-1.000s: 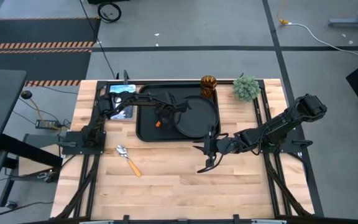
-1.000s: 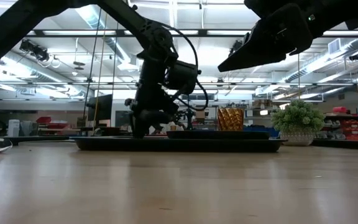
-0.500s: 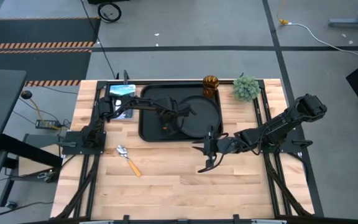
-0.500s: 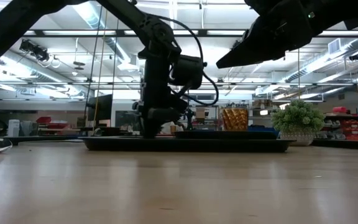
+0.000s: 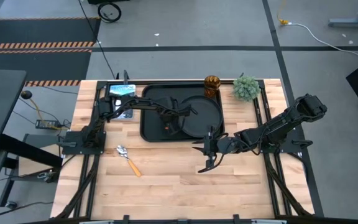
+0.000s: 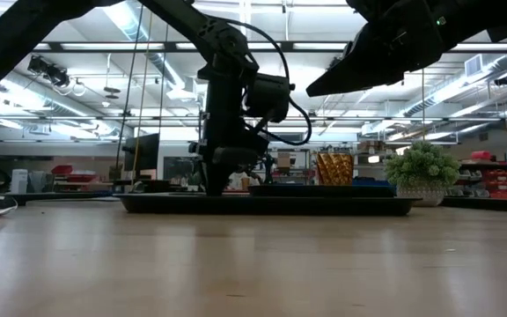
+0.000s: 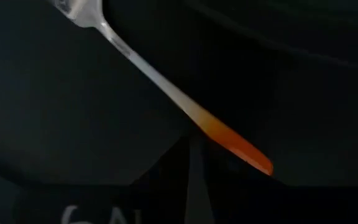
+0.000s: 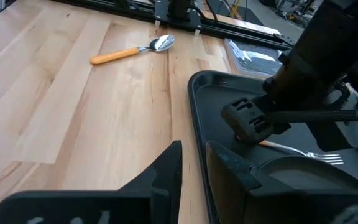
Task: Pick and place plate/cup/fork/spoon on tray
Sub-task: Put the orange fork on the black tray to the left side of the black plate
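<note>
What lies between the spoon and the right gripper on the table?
Nothing: in the high view, only bare wooden table separates the spoon from the right gripper.

Your wooden table (image 5: 166, 180) and what sits on it.
You have the tray (image 5: 149, 132), spoon (image 5: 128, 160), plant (image 5: 246, 88) and picture card (image 5: 120, 91) directly on it; the spoon lies well apart from the tray.
</note>
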Robot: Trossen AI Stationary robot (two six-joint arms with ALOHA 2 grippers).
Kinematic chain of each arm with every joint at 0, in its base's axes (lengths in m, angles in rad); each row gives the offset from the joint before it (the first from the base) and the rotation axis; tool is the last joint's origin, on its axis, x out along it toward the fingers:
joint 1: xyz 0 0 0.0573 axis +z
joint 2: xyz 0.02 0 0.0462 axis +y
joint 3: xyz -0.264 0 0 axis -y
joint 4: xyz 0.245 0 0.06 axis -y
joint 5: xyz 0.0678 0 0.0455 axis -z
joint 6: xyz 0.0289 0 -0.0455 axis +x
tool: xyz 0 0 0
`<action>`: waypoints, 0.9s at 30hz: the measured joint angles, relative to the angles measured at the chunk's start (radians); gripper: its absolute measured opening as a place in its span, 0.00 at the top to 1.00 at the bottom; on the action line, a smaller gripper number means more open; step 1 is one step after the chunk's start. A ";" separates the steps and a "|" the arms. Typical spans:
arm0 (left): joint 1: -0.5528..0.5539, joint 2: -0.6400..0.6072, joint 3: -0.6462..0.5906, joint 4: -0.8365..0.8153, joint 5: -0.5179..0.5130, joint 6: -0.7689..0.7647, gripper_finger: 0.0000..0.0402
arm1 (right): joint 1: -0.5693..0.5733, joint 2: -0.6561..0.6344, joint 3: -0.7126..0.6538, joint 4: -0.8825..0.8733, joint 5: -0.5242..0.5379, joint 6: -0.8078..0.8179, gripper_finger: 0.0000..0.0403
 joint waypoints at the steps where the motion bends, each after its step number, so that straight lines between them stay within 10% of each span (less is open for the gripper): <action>1: -0.002 0.000 0.007 -0.010 0.011 0.001 0.87 | 0.000 0.000 0.000 0.000 0.000 0.000 0.80; 27: -0.046 0.003 0.024 -0.091 0.017 0.045 0.87 | 0.004 0.000 0.000 0.016 -0.027 0.009 0.80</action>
